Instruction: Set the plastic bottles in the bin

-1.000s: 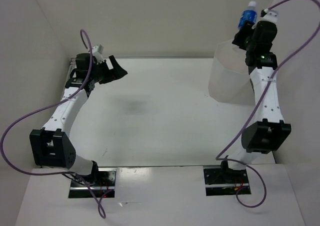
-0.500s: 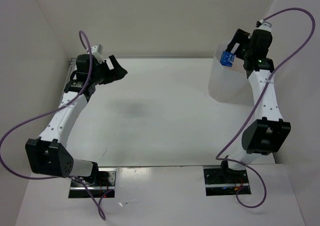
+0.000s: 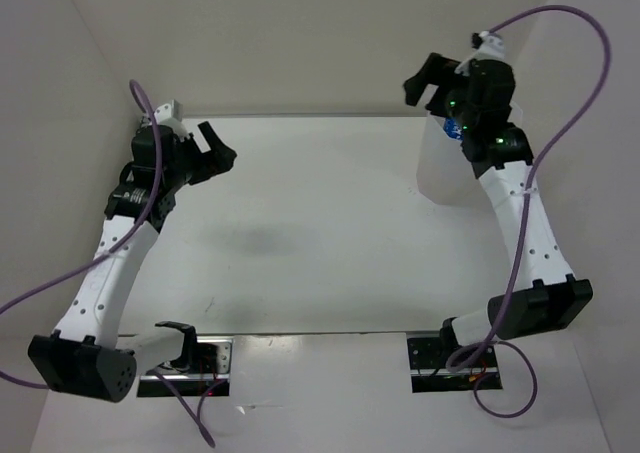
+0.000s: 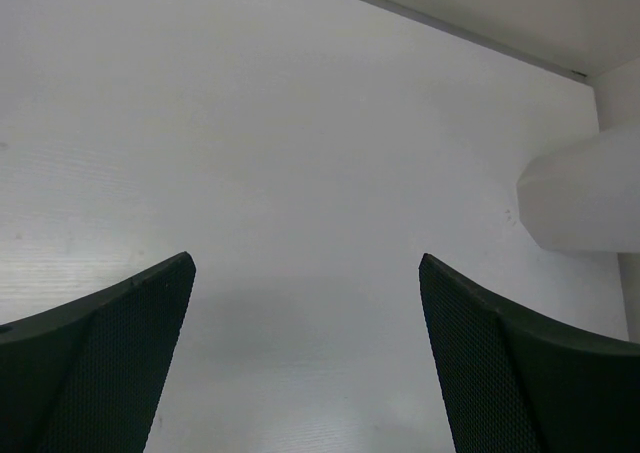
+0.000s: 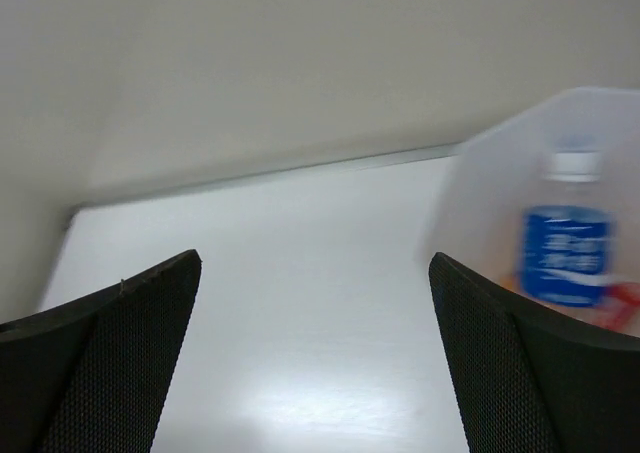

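**Blue-labelled bottle in bin; both grippers wide and empty**

The tall translucent white plastic bin with faceted walls stands at the far right corner of the white table. Through its wall, the right wrist view shows the clear plastic bottle with the blue label and white cap inside, roughly upright. Beside it, low in the bin, are a red patch and a trace of orange, both too blurred to identify.

The right gripper is raised at the bin's far left edge. Its two black fingers are spread wide with nothing between them, which the right wrist view confirms.

The left gripper hangs over the far left of the table, well apart from the bin. Its fingers are likewise wide apart and hold nothing. In the left wrist view the bin appears at the right edge.
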Robot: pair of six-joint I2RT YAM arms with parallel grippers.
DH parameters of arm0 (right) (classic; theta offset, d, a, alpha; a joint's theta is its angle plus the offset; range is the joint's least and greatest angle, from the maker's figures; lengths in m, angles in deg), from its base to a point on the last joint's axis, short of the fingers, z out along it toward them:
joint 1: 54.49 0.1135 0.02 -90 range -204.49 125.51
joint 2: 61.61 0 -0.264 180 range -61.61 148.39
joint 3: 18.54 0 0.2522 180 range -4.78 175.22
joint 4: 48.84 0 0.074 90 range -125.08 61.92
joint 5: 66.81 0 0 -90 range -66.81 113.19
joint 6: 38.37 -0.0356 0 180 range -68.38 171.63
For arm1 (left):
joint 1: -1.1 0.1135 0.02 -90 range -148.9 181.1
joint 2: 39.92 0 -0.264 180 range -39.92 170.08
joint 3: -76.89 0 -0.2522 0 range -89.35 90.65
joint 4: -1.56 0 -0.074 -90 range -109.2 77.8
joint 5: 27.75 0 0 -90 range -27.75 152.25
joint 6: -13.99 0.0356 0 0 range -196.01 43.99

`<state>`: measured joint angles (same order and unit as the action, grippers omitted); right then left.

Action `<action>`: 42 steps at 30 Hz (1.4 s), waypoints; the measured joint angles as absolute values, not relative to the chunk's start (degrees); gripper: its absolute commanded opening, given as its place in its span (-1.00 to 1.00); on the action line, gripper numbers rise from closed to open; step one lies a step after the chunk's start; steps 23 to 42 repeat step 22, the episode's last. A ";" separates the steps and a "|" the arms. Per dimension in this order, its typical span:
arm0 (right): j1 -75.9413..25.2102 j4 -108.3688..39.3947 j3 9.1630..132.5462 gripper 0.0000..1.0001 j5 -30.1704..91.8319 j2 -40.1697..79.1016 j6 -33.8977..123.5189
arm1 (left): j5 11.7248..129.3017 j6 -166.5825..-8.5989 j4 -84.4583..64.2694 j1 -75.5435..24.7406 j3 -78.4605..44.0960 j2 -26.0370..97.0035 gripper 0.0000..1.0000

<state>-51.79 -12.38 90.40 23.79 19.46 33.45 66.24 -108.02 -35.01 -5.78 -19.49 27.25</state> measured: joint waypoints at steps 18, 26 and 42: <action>-19.16 -10.40 80.50 1.00 16.18 29.23 30.19 | 53.48 -108.13 -44.34 -6.13 -14.76 29.22 0.99; -19.31 -10.44 79.95 1.00 14.09 29.21 30.19 | 53.43 -108.15 -44.45 -6.13 -14.79 28.63 0.99; -19.31 -10.44 79.95 1.00 14.09 29.21 30.19 | 53.43 -108.15 -44.45 -6.13 -14.79 28.63 0.99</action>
